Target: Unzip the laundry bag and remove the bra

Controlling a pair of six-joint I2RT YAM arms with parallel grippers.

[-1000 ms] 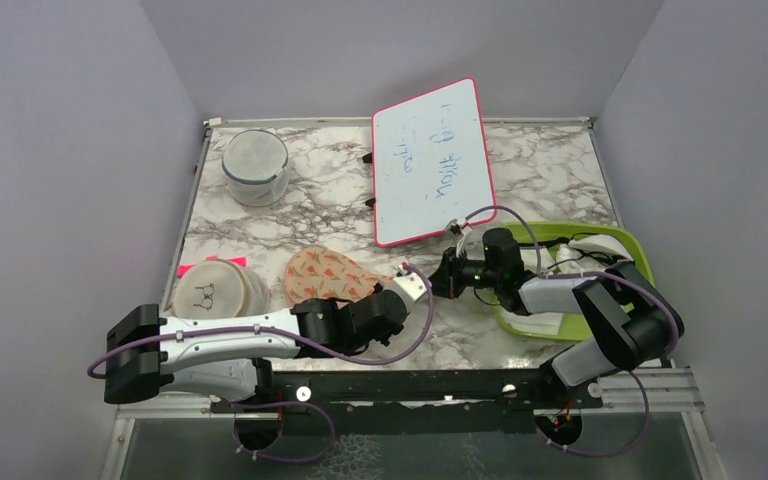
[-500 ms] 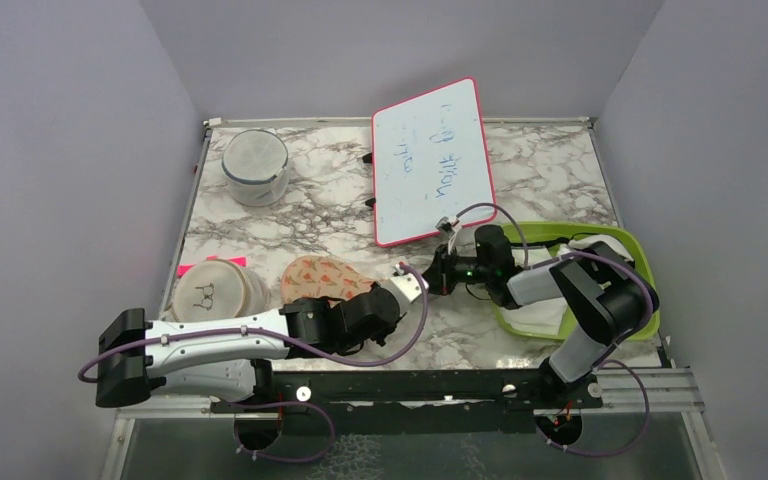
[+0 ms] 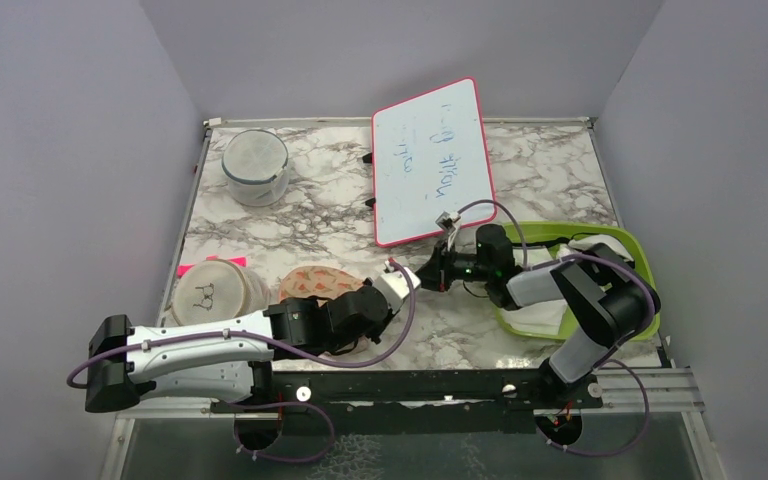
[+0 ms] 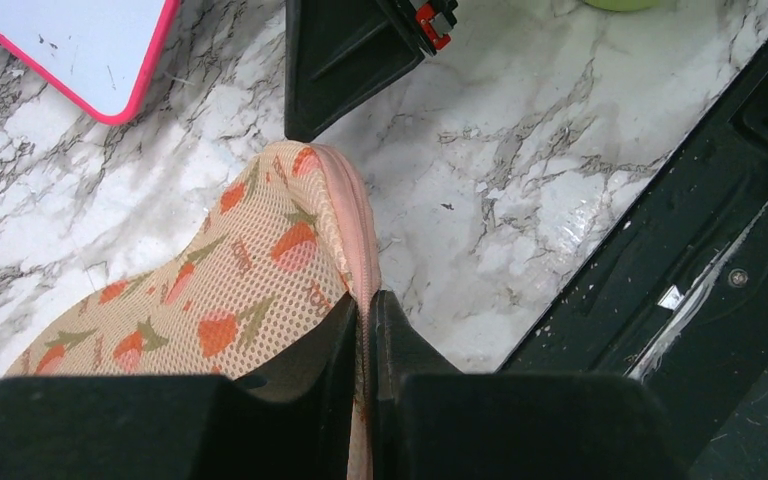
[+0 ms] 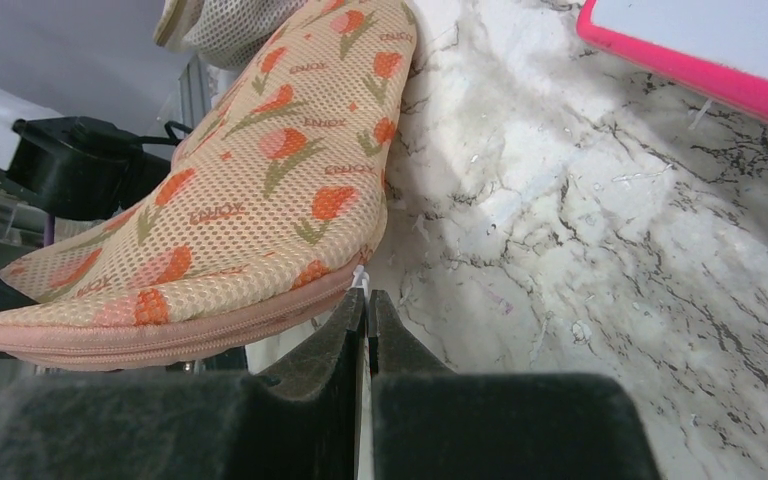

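The laundry bag lies on the near-left part of the marble table, its long axis running roughly left to right, and its right end looks lifted between the two arms; the left gripper is clamped on the pink zipped rim at that end, with the pouch stretching away to the left of its jaws; the right gripper meets it from the opposite side, closed too, apparently on a small white pull at the bag's tip, though that detail is too small to confirm; from its jaws the zip seam runs leftwards, so the coming move probably turns on drawing along that seam against the left arm's hold; the bra is not visible, presumably inside.
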